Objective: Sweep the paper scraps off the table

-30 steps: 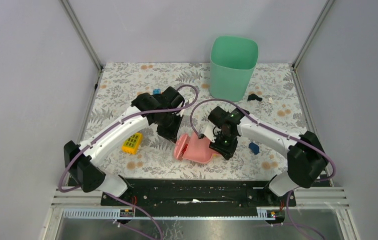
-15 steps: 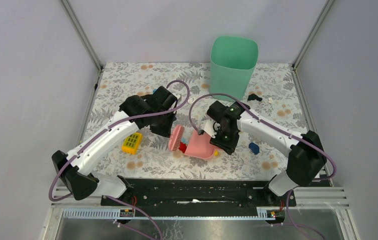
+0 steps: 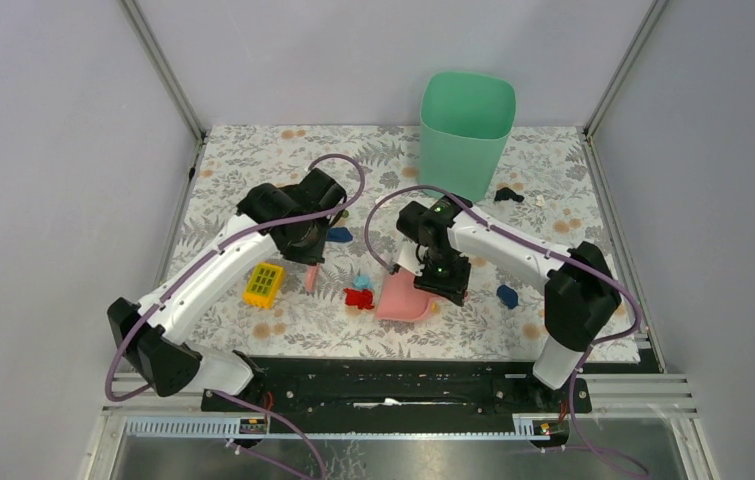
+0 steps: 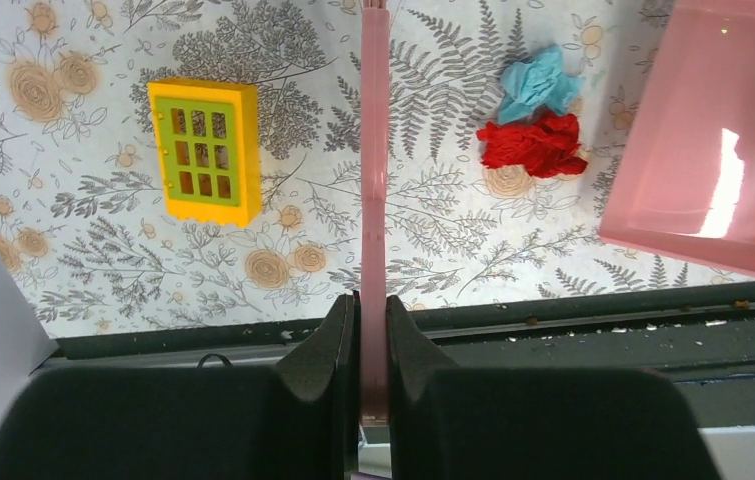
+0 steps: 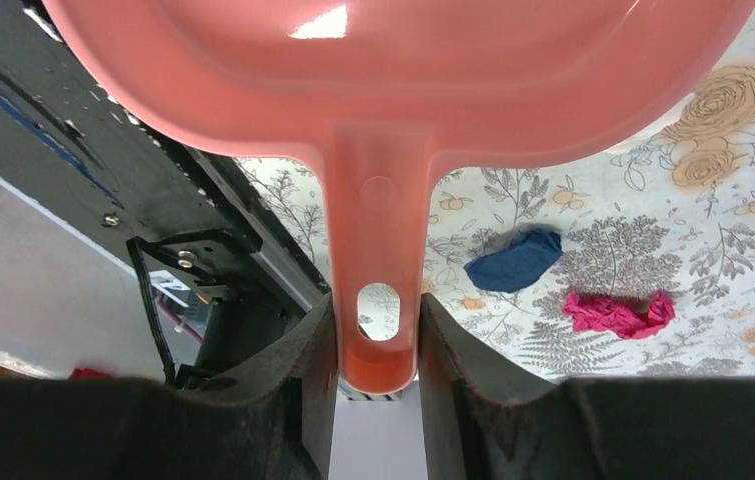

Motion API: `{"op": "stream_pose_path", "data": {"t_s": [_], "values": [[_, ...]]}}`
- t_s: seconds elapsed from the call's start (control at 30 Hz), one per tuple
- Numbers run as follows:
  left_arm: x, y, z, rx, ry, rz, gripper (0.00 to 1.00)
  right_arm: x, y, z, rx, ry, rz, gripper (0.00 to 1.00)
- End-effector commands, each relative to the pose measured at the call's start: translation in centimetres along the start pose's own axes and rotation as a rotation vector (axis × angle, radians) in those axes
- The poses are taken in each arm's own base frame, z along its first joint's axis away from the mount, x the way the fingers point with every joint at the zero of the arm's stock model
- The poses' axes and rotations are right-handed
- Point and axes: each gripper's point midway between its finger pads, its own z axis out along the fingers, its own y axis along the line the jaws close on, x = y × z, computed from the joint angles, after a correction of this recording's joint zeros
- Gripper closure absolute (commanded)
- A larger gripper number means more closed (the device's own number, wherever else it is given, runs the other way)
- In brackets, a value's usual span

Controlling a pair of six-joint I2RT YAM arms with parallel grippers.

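Observation:
On the leaf-printed table (image 3: 243,165), a crumpled red paper scrap (image 3: 359,298) and a light blue one (image 3: 360,281) lie just left of the pink dustpan (image 3: 401,297). Both show in the left wrist view, red (image 4: 533,142) and light blue (image 4: 541,82). My left gripper (image 3: 308,255) (image 4: 373,305) is shut on a pink brush (image 4: 374,150), seen edge-on, left of these scraps. My right gripper (image 3: 443,275) (image 5: 378,320) is shut on the dustpan's handle (image 5: 378,250). A tiny white bit (image 3: 539,201) lies at the back right.
A green bin (image 3: 466,135) stands at the back. A yellow window brick (image 3: 265,284) (image 4: 205,150) lies left of the brush. Dark blue scraps lie at mid-table (image 3: 340,235) and right of the dustpan (image 3: 506,294) (image 5: 515,260), beside a magenta scrap (image 5: 618,312). A black piece (image 3: 508,195) is by the bin. The black rail (image 4: 553,330) runs along the near edge.
My left gripper has carried the brush left, away from the dustpan, and turned it edge-on. The red and light blue scraps now show uncovered. The dustpan stayed about in place.

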Motion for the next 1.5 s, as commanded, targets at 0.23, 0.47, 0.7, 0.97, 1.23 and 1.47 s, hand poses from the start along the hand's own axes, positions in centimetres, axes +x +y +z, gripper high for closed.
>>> {"op": "stream_pose_path", "data": {"t_s": [0.23, 0.47, 0.7, 0.97, 1.23, 1.47], "values": [[0.0, -3.0, 3.8, 0.159, 0.071, 0.002, 0.93, 0.1, -2.0, 0.7, 0.105, 0.145, -0.025, 1.00], [1.0, -6.9, 4.1, 0.409, 0.096, -0.025, 0.96, -2.3, -1.9, 0.9, 0.087, 0.078, -0.035, 1.00], [0.6, -10.7, 3.0, 0.650, 0.045, -0.097, 1.00, -2.4, -1.7, 1.7, 0.075, 0.054, -0.061, 1.00], [-1.7, -9.2, 0.3, 0.607, -0.107, -0.149, 1.00, -1.9, -1.6, 2.9, 0.104, 0.003, -0.073, 1.00], [-2.3, -3.3, -1.0, 0.312, -0.191, -0.178, 1.00, -4.1, -1.9, 2.9, 0.125, -0.117, -0.061, 0.96], [-1.8, -1.0, -2.5, 0.249, -0.259, -0.220, 0.99, -8.0, -2.5, 3.3, 0.084, -0.168, -0.054, 0.87]]}}
